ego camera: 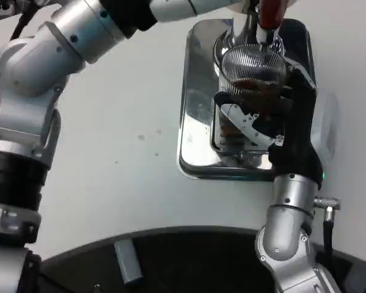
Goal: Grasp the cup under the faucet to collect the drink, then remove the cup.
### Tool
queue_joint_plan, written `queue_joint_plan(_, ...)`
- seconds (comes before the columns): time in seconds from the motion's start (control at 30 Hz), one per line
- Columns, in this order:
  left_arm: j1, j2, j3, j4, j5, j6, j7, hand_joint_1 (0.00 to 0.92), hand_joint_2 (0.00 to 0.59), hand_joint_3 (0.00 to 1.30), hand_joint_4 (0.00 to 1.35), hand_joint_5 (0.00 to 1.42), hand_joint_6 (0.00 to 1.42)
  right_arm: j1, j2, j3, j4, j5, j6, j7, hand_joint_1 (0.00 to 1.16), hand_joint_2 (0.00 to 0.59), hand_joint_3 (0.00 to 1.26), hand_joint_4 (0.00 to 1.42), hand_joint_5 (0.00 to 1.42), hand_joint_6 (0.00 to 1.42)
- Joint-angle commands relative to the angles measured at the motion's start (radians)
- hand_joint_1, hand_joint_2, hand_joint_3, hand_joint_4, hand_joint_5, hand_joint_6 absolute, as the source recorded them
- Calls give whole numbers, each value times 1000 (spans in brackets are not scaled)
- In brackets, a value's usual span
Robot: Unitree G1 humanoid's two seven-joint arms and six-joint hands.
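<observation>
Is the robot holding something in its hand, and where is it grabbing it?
Yes. The right hand grips the clear ribbed glass cup around its side wall. There is brown drink inside the cup, which is over the shiny metal drip tray.

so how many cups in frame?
1. A clear ribbed cup with brown drink in it, held by the right robot hand under the faucet, over the metal tray.
</observation>
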Motion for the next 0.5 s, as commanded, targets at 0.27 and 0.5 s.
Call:
queue_joint_plan(0.27, 129, 56, 60, -172, -66, 71, -2, 0, 139, 191, 215, 304, 241, 75, -2, -11, -99, -1, 15, 16, 920, 225, 562, 636, 765, 622)
queue_joint_plan(0.5, 219, 82, 91, -258, -88, 119, 2, 0, 144, 191, 220, 304, 244, 107, -7, -17, -165, -6, 29, 35, 929, 221, 570, 636, 776, 635)
